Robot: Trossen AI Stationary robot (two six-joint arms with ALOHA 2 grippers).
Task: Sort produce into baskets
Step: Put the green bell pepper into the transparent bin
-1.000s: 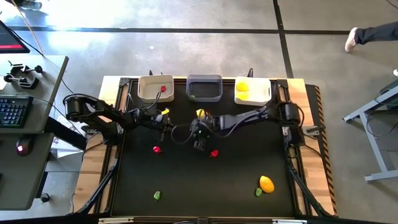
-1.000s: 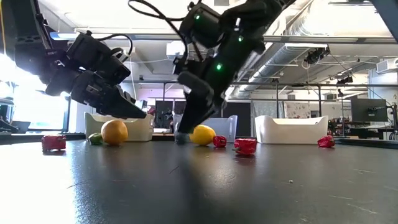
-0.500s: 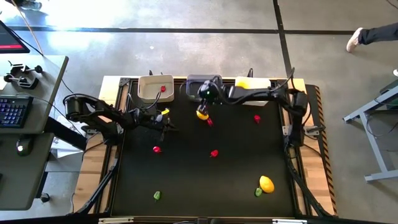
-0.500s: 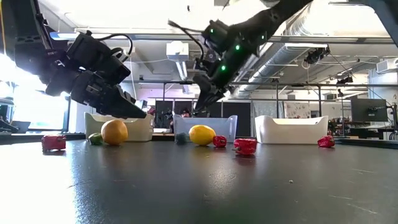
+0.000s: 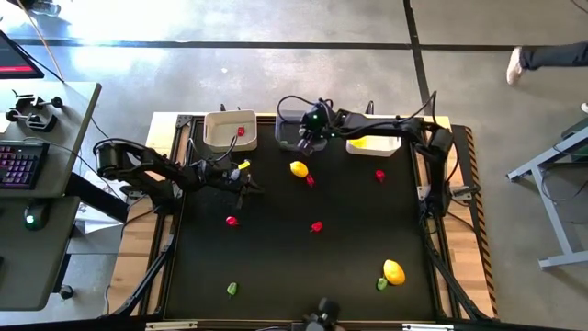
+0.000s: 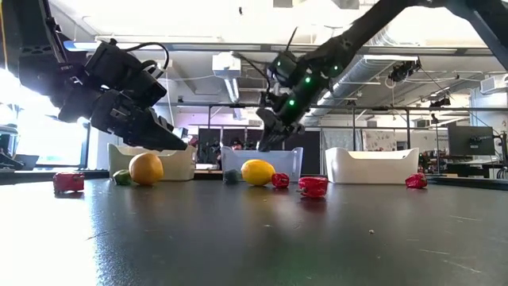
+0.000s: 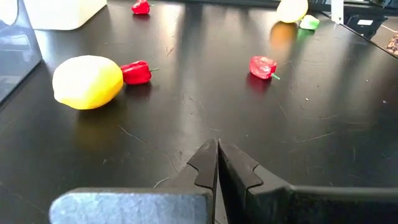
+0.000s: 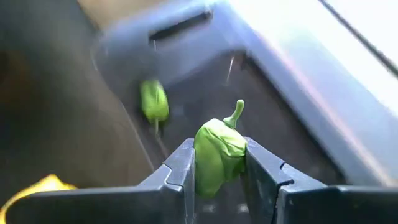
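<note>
My right gripper (image 5: pixel 310 129) hangs over the dark grey basket (image 5: pixel 292 119) at the far edge, shut on a small green pepper-like piece (image 8: pixel 217 155). Another green piece (image 8: pixel 153 102) lies on that basket's floor. The cream-white basket (image 5: pixel 220 133) holds a red piece (image 5: pixel 241 131). The white basket (image 5: pixel 390 138) holds yellow ones (image 5: pixel 363 142). My left gripper (image 7: pixel 217 163) is shut and empty, low over the table's left part, pointing at a lemon (image 7: pixel 87 81) with a red piece (image 7: pixel 135 73) beside it. My right gripper pinches the green piece by its two sides (image 8: pixel 200 163) between its two fingers. The piece's stem (image 8: pixel 237 112) sticks out past the fingertips. The fingers slant down from above. The piece is lifted clear, above the inside of the dark grey basket.
Loose on the black table lie red pieces (image 5: pixel 379 175), (image 5: pixel 317 226), (image 5: pixel 231 221), a green piece (image 5: pixel 232 289) near the front, and a yellow-orange one (image 5: pixel 393 272) with a green one (image 5: pixel 381 284) beside it at the front right. The three baskets line the far edge.
My right gripper has risen from the table's middle and gone toward the far edge, past the lemon, to above the dark grey basket. My left arm has kept still.
</note>
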